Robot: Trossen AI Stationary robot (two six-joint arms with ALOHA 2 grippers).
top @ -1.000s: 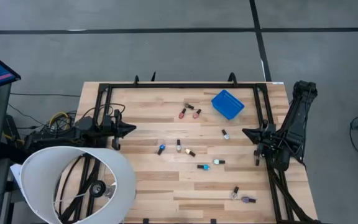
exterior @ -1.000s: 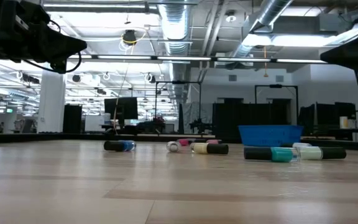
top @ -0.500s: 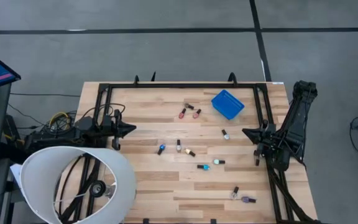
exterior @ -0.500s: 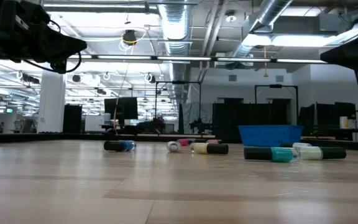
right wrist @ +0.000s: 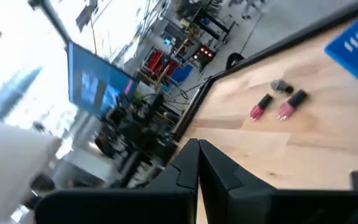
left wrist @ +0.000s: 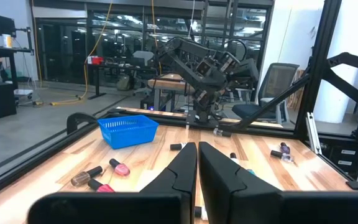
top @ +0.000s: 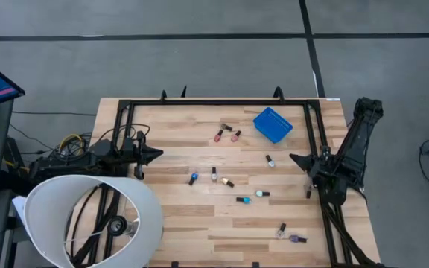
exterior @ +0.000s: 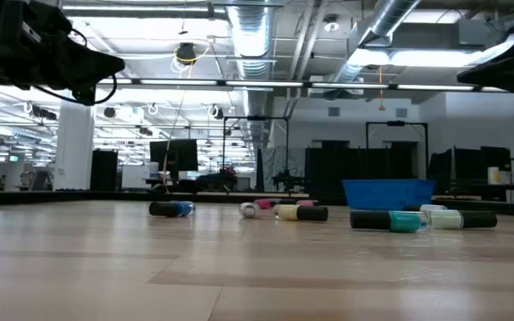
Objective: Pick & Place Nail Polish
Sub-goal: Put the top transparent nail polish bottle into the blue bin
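lying scattered mid-tabletop (top: 177,216), nail polish (top: 214,175); left claw (top: 159,155) at nine o'clock and right claw (top: 294,158) at three o'clock, both pinched closed, empty.

**Bright room, one blurry picture**

Light comes from long lamps (exterior: 368,55) on the ceiling. The wood surface (top: 199,208) is bright with soft shadows. The right wrist picture is blurry and tilted, with white glare in one corner. The low picture's near wood looks fuzzy.
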